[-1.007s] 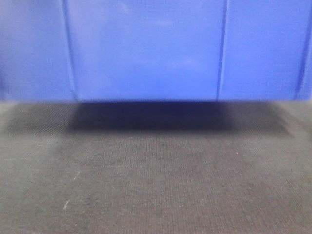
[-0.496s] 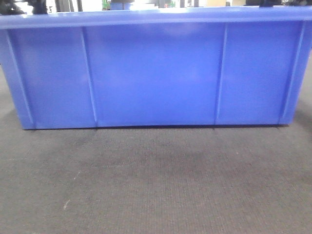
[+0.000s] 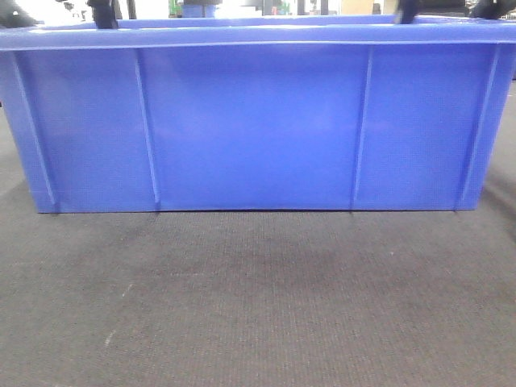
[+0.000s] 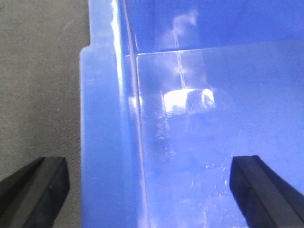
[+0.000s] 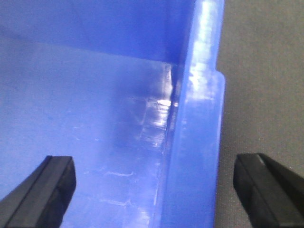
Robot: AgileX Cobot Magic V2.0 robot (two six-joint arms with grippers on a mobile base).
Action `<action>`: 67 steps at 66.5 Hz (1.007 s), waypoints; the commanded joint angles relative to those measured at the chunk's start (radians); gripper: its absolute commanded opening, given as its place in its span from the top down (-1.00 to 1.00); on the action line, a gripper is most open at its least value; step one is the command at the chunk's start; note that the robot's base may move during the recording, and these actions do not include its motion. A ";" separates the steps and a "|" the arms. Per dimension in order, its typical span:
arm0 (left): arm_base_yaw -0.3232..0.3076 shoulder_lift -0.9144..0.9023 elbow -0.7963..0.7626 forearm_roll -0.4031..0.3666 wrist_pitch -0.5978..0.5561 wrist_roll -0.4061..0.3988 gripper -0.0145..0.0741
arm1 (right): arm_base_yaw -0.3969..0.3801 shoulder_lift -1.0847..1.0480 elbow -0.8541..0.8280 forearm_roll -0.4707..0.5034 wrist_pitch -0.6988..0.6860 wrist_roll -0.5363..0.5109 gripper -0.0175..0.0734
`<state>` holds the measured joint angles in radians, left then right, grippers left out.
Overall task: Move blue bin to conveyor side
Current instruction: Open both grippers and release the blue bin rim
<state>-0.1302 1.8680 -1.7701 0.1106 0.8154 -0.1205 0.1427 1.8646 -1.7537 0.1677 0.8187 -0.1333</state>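
The blue bin (image 3: 258,129) stands flat on the dark woven conveyor side (image 3: 258,306), its ribbed long wall facing the front camera. My left gripper (image 4: 148,190) is open and straddles the bin's left rim (image 4: 102,142): one finger hangs over the belt (image 4: 38,95), the other over the bin's inside. My right gripper (image 5: 156,187) is open and straddles the right rim (image 5: 197,152) the same way, apart from it. Dark fingertips (image 3: 103,12) show above the top rim in the front view. The bin's inside (image 5: 95,118) looks bare.
The charcoal belt runs past the bin on the near side and on both ends (image 5: 266,71). Behind the bin's rim only small bits of background clutter (image 3: 201,8) show.
Two seconds ago the bin hung above the belt with a shadow under it. It has come down to rest on the belt, and both grippers now stand open off its rims.
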 commanded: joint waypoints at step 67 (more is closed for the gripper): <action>-0.003 -0.880 0.734 0.050 -0.400 0.005 0.69 | -0.015 -0.909 0.821 -0.009 -0.282 -0.008 0.78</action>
<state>-0.1302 1.0643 -1.1314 0.1656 0.5246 -0.1166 0.1322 1.0386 -1.0571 0.1677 0.6576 -0.1352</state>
